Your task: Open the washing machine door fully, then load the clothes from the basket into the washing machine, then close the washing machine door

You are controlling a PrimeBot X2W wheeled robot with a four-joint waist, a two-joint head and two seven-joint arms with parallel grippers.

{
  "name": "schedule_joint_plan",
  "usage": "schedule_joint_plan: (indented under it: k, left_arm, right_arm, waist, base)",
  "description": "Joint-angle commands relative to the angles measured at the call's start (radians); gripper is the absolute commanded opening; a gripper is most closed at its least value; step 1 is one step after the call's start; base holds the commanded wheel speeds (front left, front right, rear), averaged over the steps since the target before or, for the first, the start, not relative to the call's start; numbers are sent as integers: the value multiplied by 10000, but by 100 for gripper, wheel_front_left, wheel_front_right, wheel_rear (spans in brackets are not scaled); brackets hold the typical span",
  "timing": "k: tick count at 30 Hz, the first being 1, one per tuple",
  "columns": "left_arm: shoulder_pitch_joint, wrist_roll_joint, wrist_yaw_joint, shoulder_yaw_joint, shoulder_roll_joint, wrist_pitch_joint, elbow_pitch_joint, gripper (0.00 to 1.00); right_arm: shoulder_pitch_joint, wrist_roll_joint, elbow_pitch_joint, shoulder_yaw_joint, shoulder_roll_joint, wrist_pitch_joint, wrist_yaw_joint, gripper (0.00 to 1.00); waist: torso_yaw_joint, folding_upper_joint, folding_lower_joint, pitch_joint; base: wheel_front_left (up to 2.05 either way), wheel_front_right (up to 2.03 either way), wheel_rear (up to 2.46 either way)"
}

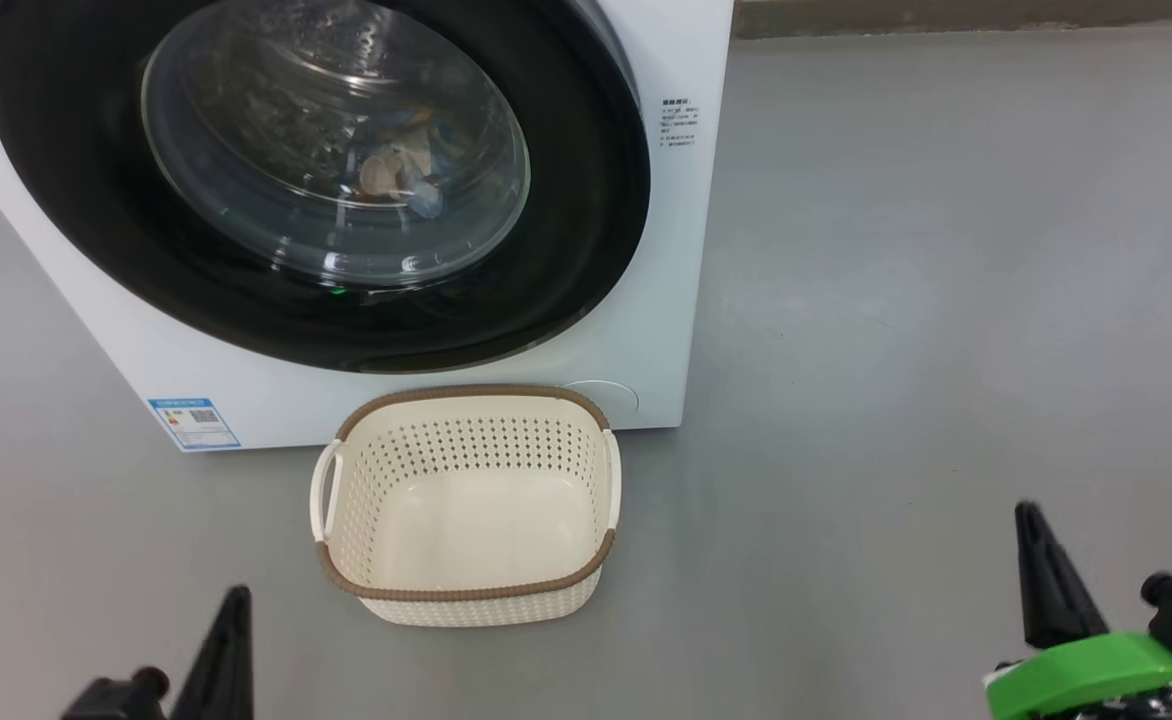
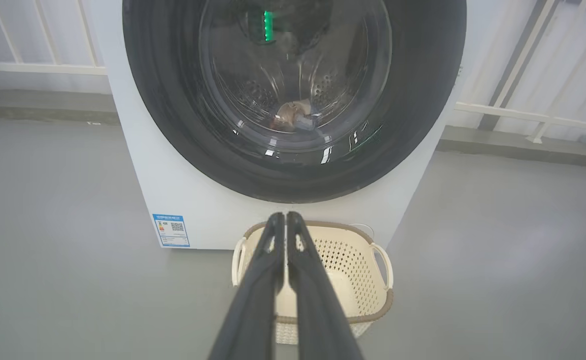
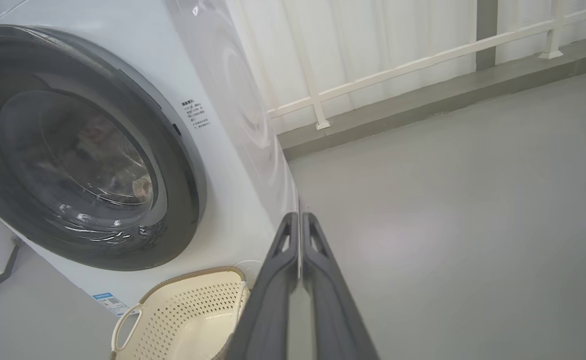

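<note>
Cut off at the top — the washing machine door; the clothes behind it — blurred, pieces indistinguishable.

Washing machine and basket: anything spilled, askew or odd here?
Nothing stands out. The washing machine door sits shut, the clothes lie inside the drum, and the basket stands upright and empty on the floor in front.

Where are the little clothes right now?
The clothes lie inside the washing machine, seen low through the shut washing machine door, at the head view's upper left, above the empty basket on the floor.
</note>
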Motion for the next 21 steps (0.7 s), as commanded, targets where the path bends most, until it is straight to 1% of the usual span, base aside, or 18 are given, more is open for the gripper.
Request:
schedule_joint_plan:
  k: [1,6,12,21]
  left_arm:
    - [24,-103,0,16,-49,36,37,0]
    - [4,-607,-1,97,-99,192,-17,0]
    - [-15,-1112,1,166,-149,335,-67,0]
    - [-62,-2024,0,292,-239,595,-152,0]
  right_arm:
    - [27,93,48,-3,37,34,0,0]
    - [1,539,14,-43,66,185,0,0]
    - [-30,985,-9,-78,95,332,0,0]
    - [-96,1788,-53,-143,147,597,0,0]
  waist:
    - [0,0,0,-2]
    - [8,0,17,-28]
    - [15,0,2,-25]
    - [27,0,1,-40]
  base:
    - [0,0,0]
    - [0,0,0]
    - [0,0,0]
    - [0,0,0]
